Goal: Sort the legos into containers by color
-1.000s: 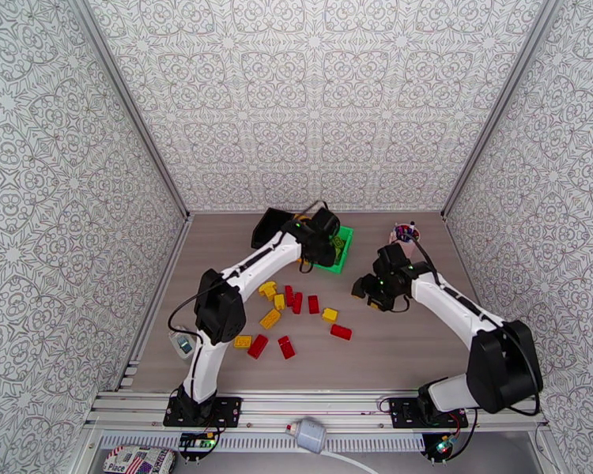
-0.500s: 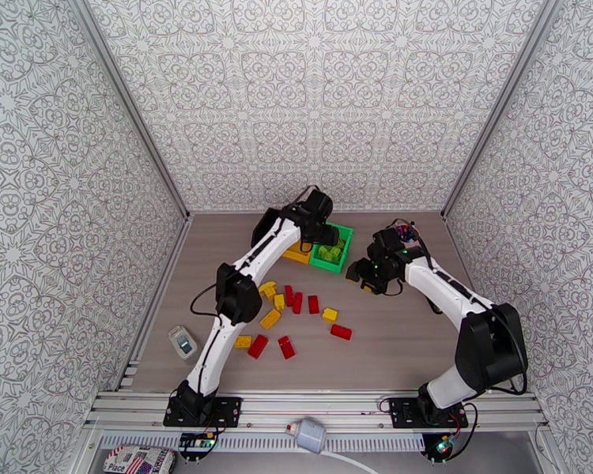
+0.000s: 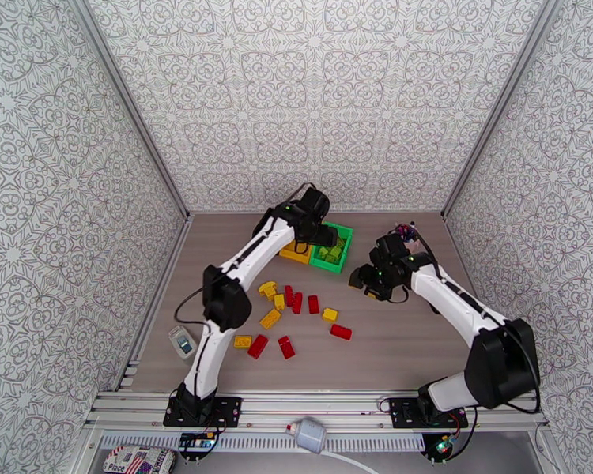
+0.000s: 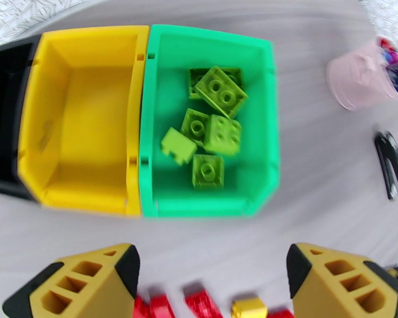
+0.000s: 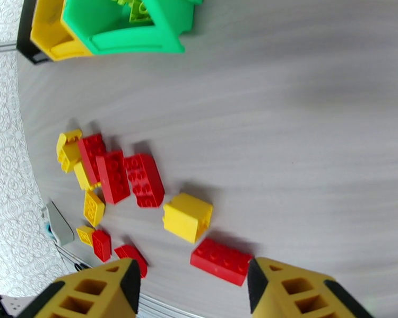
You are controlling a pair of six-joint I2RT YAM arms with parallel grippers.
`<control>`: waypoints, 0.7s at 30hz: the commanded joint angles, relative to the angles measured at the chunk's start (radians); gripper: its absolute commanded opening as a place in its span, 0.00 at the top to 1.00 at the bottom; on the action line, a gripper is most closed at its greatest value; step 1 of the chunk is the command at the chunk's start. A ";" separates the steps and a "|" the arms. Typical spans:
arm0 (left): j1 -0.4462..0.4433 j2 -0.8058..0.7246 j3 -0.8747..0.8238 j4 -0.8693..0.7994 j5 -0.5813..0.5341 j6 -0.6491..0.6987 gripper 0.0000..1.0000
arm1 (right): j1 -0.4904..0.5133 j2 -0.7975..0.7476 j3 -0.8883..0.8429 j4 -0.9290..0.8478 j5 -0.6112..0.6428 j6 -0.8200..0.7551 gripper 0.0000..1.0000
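Desk (image 3: pixel 407 357), two arms stretched toward its far edge, left claw (image 4: pixel 212 271) spread wide, empty, just short of green bin (image 4: pixel 209 38), right claw (image 5: pixel 193 284) partly spread, empty, hung over mid-desk, three bins ranked along the far edge, black bin (image 4: pixel 2 102), yellow bin (image 4: pixel 82 128), six green legos (image 4: pixel 220 136) piled in green bin, six red legos (image 5: pixel 143 178) and six yellow legos (image 5: pixel 187 217) scattered mid-desk.

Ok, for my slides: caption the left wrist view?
Open left fingers hover near green bin holding light green legos; yellow bin empty.

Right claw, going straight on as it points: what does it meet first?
Probably the red lego just ahead of the open right claw, a yellow lego beyond it; depth is unclear.
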 commanded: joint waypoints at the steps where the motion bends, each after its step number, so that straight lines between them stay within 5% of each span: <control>1: -0.025 -0.157 -0.172 0.057 -0.053 -0.019 0.19 | 0.038 -0.040 -0.051 -0.022 0.035 0.003 0.41; 12: -0.037 -0.616 -0.879 0.224 -0.067 -0.298 0.13 | 0.215 -0.056 -0.131 -0.022 0.112 0.051 0.38; 21: -0.039 -0.807 -1.216 0.341 0.005 -0.498 0.12 | 0.304 0.001 -0.123 -0.041 0.180 0.033 0.33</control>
